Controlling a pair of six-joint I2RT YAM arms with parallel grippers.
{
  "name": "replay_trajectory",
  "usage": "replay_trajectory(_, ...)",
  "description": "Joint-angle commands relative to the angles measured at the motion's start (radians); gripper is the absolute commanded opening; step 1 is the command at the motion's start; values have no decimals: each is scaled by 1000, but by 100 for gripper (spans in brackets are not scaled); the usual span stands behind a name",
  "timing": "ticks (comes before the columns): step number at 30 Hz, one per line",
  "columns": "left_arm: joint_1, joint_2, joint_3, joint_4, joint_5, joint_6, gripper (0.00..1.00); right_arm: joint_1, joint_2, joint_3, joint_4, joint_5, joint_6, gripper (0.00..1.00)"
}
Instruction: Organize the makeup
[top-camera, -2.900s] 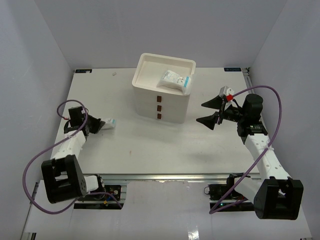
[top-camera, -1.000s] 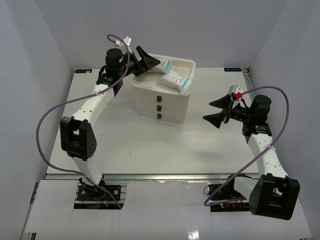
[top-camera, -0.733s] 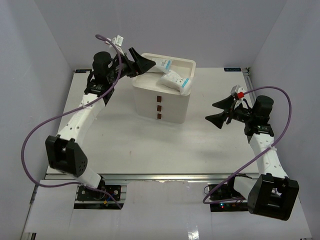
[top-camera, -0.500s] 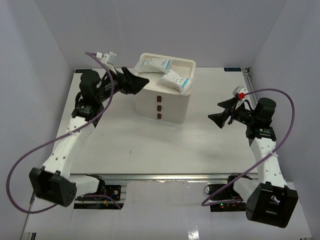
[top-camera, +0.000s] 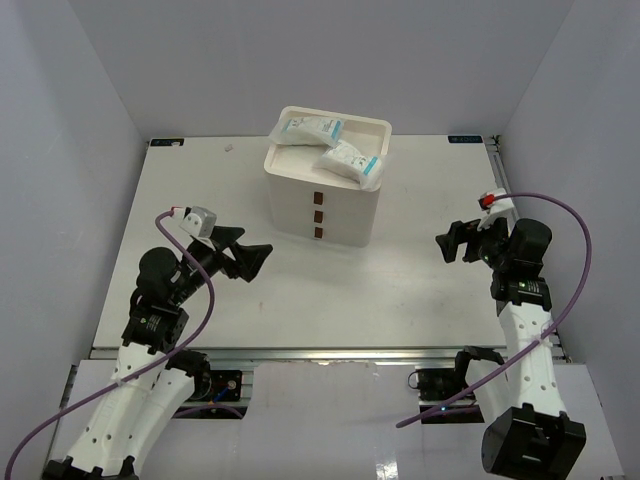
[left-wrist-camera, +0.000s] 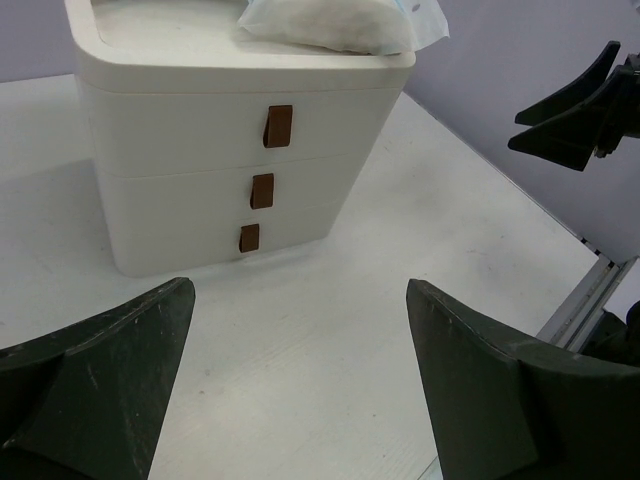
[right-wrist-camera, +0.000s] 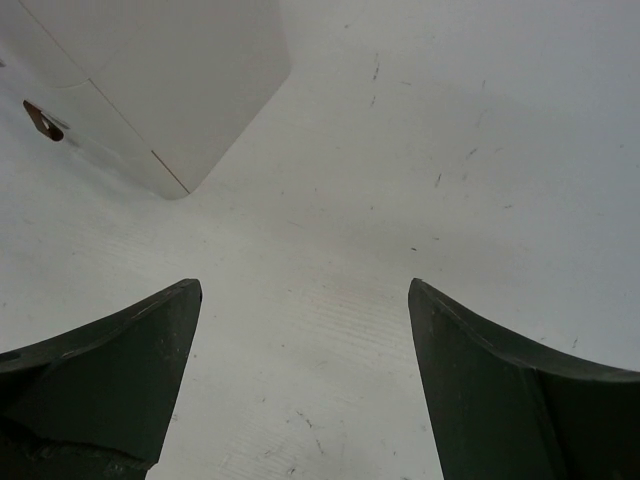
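Two flat white sachets with blue print lie in the open top tray of the cream three-drawer box; one sachet shows in the left wrist view. My left gripper is open and empty, left of the box front, pointing at it. My right gripper is open and empty to the right of the box. The sponges, the white tube and the teal-capped bottle are out of view.
The box's three drawers with brown handles are shut. The box corner shows in the right wrist view. Grey walls close in the white table on three sides. The right gripper appears in the left wrist view.
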Motion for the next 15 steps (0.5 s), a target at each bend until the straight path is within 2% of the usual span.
replay_trajectory(1, 4, -18, -1, 5, -27, 20, 98, -23, -26, -23, 22, 80, 87, 90)
replay_trajectory(15, 4, -17, -4, 5, -16, 13, 98, -58, -75, -38, 46, 77, 130, 90)
